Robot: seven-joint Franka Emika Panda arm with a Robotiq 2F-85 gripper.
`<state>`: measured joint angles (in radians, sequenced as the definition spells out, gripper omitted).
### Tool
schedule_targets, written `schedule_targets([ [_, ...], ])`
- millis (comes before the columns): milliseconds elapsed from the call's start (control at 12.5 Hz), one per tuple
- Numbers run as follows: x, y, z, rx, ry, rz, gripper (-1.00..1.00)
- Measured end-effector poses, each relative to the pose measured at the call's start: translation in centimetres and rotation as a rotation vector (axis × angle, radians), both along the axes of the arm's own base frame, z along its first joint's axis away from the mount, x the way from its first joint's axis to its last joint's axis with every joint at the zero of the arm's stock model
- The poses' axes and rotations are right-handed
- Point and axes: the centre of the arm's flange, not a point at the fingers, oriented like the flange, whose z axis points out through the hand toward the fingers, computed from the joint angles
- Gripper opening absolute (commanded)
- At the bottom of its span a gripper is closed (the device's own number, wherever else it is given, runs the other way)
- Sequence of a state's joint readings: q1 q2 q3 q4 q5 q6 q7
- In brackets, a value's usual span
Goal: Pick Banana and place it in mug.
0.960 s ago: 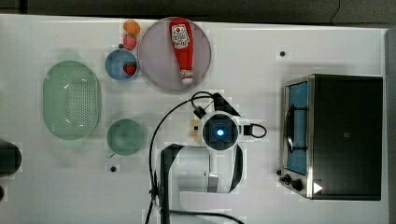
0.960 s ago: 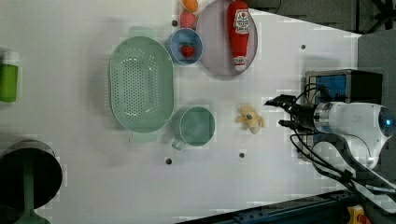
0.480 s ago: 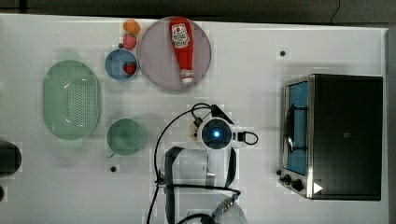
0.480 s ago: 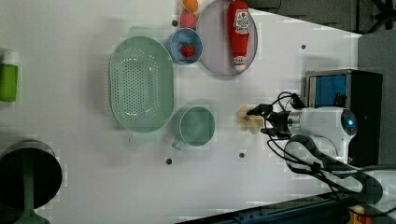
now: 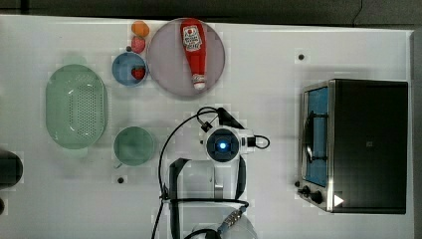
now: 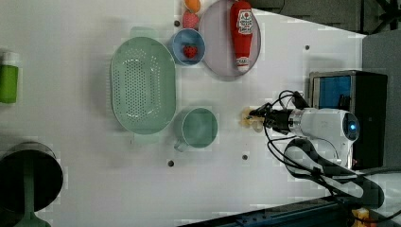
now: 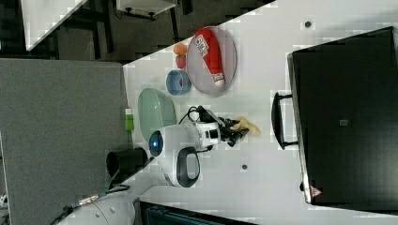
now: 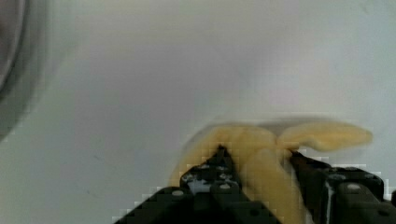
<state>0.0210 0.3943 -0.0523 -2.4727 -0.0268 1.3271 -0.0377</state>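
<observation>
The claw (image 8: 259, 170) pinches the banana (image 8: 261, 149) on the worktop (image 5: 278, 59) (lift and drop into the teal mug (image 5: 133, 145) remain).

White label on the red ketchup bottle (image 5: 193, 45) with print too small to read, red warning triangle on the black oven (image 7: 315, 191)

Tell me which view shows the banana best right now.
Wrist view: the banana is close up, lying on the white table between the gripper's fingers. The right view shows its end past the fingertips; the left view shows a pale patch at the gripper tip; the arm covers it in the top view.
</observation>
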Motion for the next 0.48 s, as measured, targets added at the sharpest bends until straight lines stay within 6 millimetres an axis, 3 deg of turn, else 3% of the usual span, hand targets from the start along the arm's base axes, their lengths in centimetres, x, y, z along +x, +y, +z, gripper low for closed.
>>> schedule_targets([
  [160,-0.2,-0.1,0.2,0.005,0.011,-0.005,-0.32],
  [480,0.2,-0.5,3.9,0.006,0.019,-0.017,-0.32],
])
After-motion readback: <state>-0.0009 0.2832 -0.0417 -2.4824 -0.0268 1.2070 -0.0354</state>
